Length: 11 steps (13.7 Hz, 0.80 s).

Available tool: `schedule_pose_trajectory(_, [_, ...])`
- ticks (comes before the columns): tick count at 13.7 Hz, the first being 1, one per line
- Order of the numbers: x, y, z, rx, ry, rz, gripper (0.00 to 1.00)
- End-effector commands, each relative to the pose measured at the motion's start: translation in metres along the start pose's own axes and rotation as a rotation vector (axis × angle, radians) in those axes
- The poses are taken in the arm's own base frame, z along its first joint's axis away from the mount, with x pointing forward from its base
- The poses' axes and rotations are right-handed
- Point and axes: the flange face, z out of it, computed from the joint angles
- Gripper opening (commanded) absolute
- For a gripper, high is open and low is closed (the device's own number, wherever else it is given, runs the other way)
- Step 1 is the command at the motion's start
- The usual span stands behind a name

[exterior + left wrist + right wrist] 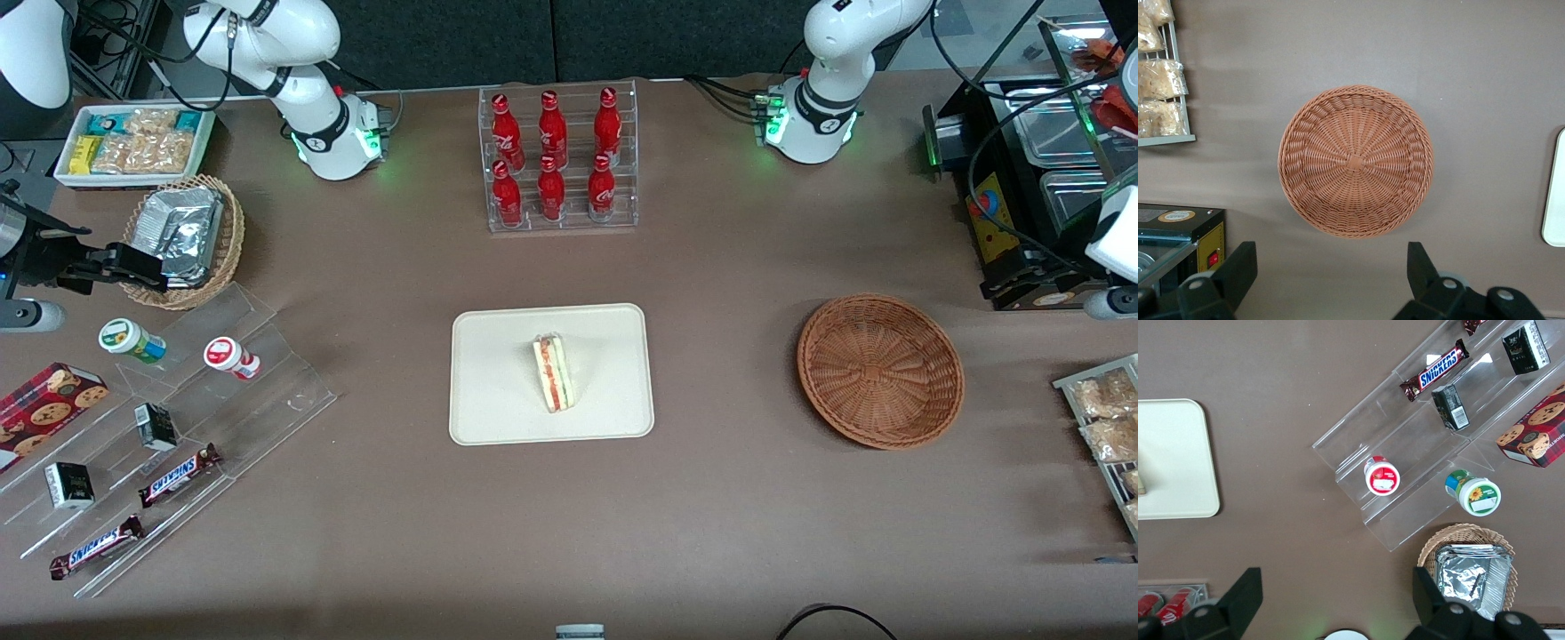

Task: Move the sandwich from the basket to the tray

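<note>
Left wrist view looks straight down past the gripper, whose two dark fingers stand wide apart with nothing between them, hanging well above the table. Directly below lies the round reddish-brown wicker basket, its woven floor bare all the way to the rim. Near it a rounded corner of the cream tray just shows, and a rack of pale snack bags sits toward the working arm's end of the table.

In the front view the basket is likewise empty, while the sandwich rests on the tray near its middle, lying with the red, orange and green filling edge showing. Tray and basket sit well apart on the brown table. Farther from the camera than the tray stands a clear rack of red Coca-Cola bottles.

Judging from this, the transfer itself looks finished: the sandwich is released on the tray and the basket holds nothing. All that seems left is for the arm to settle clear
</note>
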Motion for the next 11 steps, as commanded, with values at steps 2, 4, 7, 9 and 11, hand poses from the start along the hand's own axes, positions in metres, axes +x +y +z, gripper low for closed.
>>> schedule_pose_trajectory(2, [0.002,0.003,-0.005,-0.013,0.001,0.012,1.0])
schedule_pose_trajectory(4, [0.003,-0.002,-0.006,-0.012,0.004,0.002,1.0])
schedule_pose_trajectory(7, [0.002,-0.001,-0.009,-0.012,0.004,0.001,1.0])
schedule_pose_trajectory(9, [0.003,0.001,-0.013,-0.014,0.01,0.003,1.0])
schedule_pose_trajectory(11, [0.001,0.001,-0.018,-0.014,0.018,0.005,1.0])
